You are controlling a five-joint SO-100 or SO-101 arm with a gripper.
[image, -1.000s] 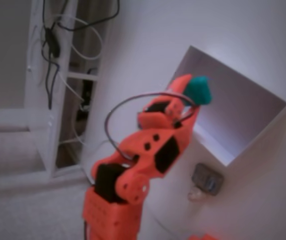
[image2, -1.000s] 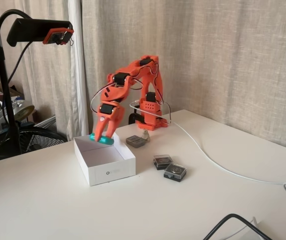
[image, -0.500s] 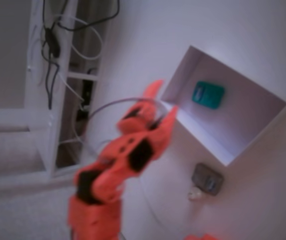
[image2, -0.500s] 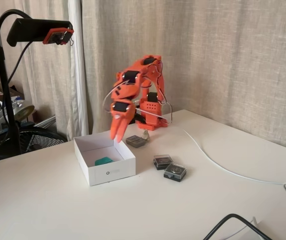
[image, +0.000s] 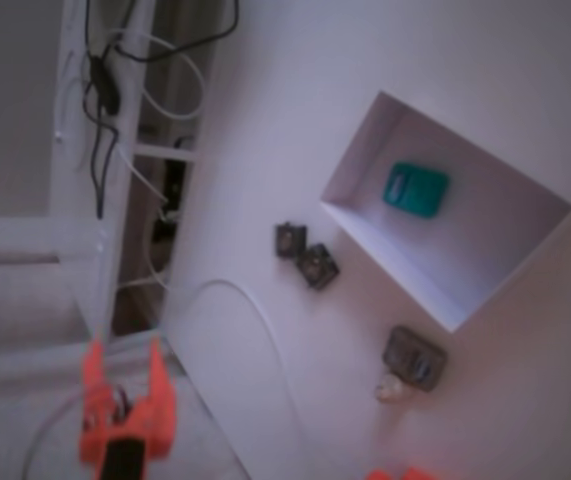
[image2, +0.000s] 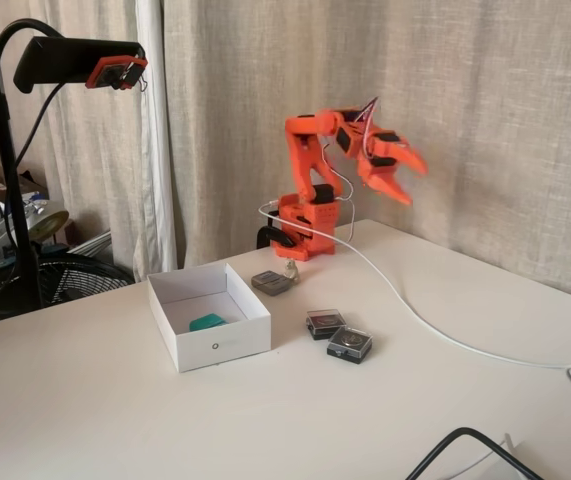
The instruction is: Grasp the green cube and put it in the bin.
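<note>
The green cube (image: 416, 189) lies flat on the floor of the white bin (image: 350, 165), near one corner; from the side it shows as a teal block (image2: 206, 322) inside the bin (image2: 227, 346). My orange gripper (image2: 404, 178) is raised high above the table to the right of the arm's base, far from the bin, open and holding nothing. Seen from above, the gripper (image: 123, 362) sits at the lower left with its two fingers spread.
Two small dark gadgets (image2: 337, 334) sit on the table right of the bin, shown from above as (image: 306, 254). A grey-brown block (image2: 272, 283) lies by the arm base (image2: 301, 230). A white cable (image2: 435, 332) crosses the table; a black cable (image2: 465, 445) lies at the front.
The gripper let go of the green cube, which dropped into the bin. The arm then swung up and away from the bin to the right in the side view.
</note>
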